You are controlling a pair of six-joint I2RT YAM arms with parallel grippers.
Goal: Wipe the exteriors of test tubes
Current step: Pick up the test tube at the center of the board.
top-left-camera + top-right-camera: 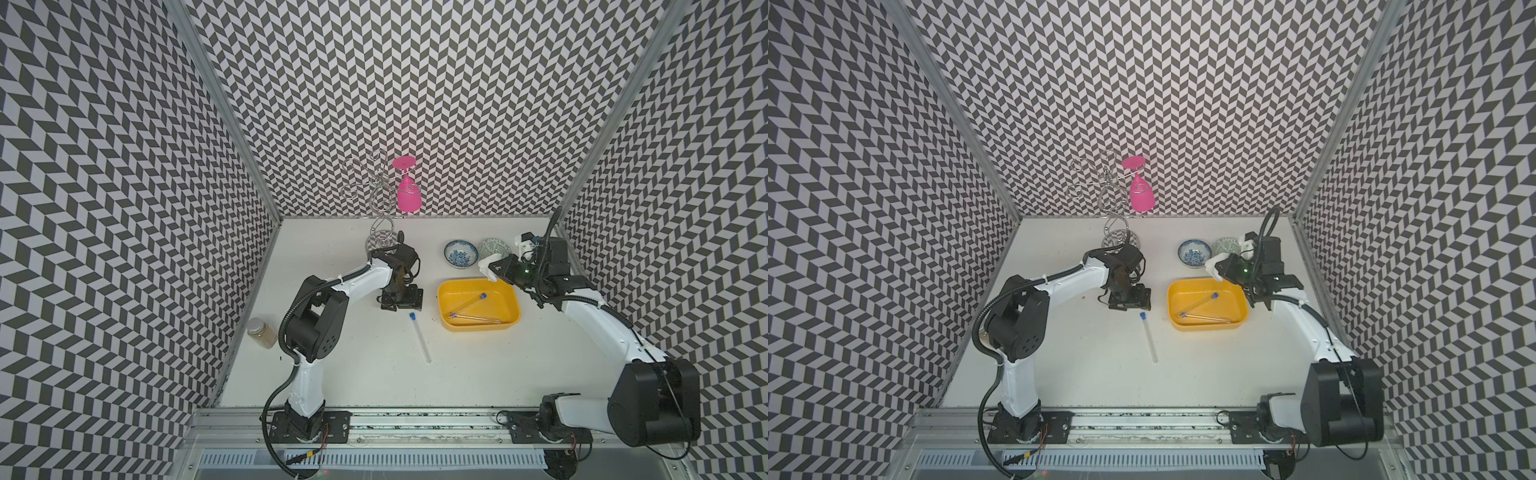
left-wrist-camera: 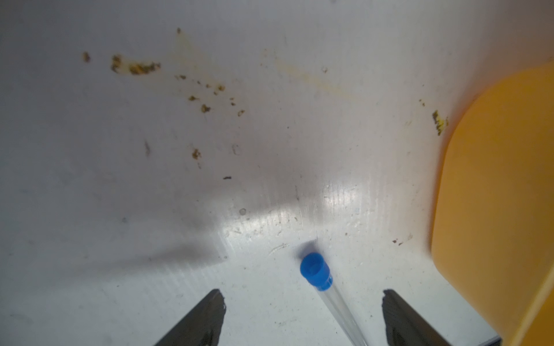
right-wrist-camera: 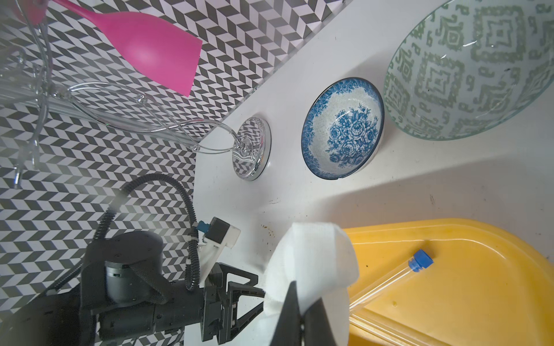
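Yellow plastic forms the tray [image 1: 478, 328] on the right side of the white table [image 1: 353, 374]. Two of the test tubes [image 1: 467, 306] lie inside it, one slanting with its cap toward the far side, one along the near wall, their ends meeting at the near left corner. A third tube [image 1: 420, 338] lies flat on the table just left of the tray, its blue cap [image 2: 314, 269] at the far end. The left gripper [image 2: 304, 296] hangs over that capped end with its fingers wide apart, the tube between them and touching neither. The right gripper [image 3: 303, 296] sits at the tray's far edge, pinched together on a white tissue [image 3: 311, 254]. Behind the tray stand a blue flowered bowl [image 1: 460, 253] and a green patterned bowl [image 1: 494, 248].
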